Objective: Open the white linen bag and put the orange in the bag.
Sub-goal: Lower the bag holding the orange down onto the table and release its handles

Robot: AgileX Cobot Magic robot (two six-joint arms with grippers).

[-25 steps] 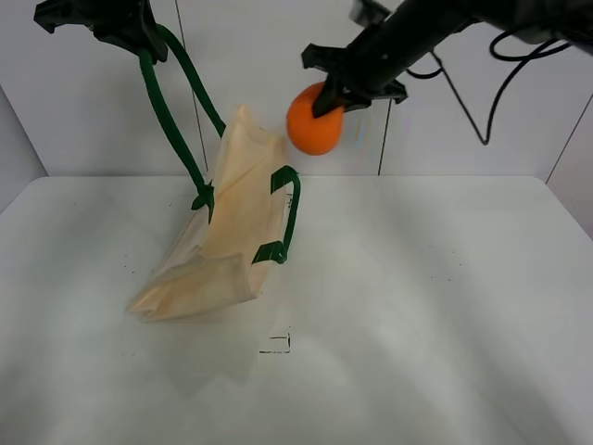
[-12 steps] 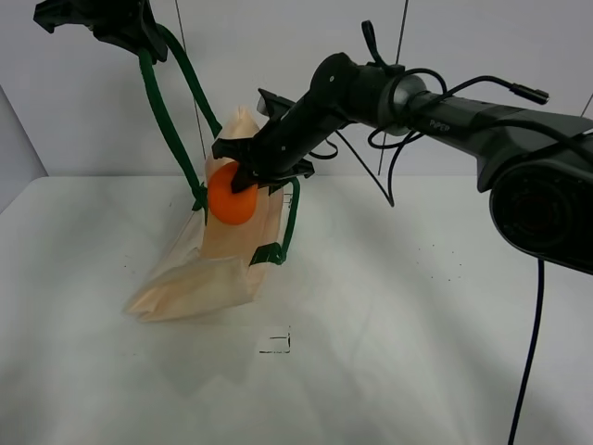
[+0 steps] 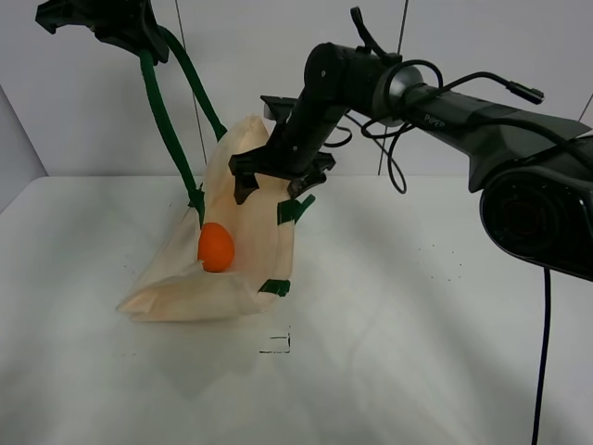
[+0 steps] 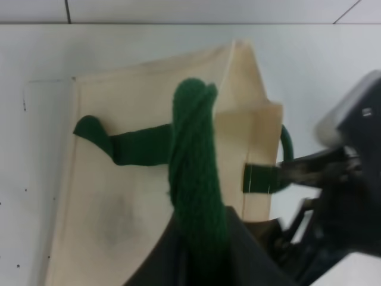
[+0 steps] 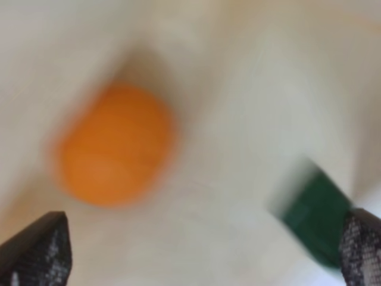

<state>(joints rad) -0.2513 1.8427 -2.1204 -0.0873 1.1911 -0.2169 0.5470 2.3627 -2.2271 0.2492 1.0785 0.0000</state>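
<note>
The white linen bag (image 3: 248,222) lies slumped on the table with its mouth held open. My left gripper (image 3: 145,42) is shut on one dark green strap handle (image 3: 167,120) and holds it high at the upper left. The orange (image 3: 215,247) rests inside the open bag, low on the cloth. My right gripper (image 3: 271,190) is open and empty just above the bag's mouth. In the left wrist view the strap (image 4: 193,179) hangs from my gripper (image 4: 199,241) over the bag (image 4: 125,190). In the right wrist view the blurred orange (image 5: 116,146) lies on the cloth beyond my open gripper (image 5: 199,250).
The white table (image 3: 426,315) stretches to the right and front of the bag. A small black square mark (image 3: 275,344) is on the table just in front of the bag. The second green handle (image 3: 295,209) lies along the bag's right side. A white wall stands behind.
My right gripper carried the orange down to the bag's mouth and opened. The orange dropped into the bag, and the bag spread wider. My left gripper stayed still.
</note>
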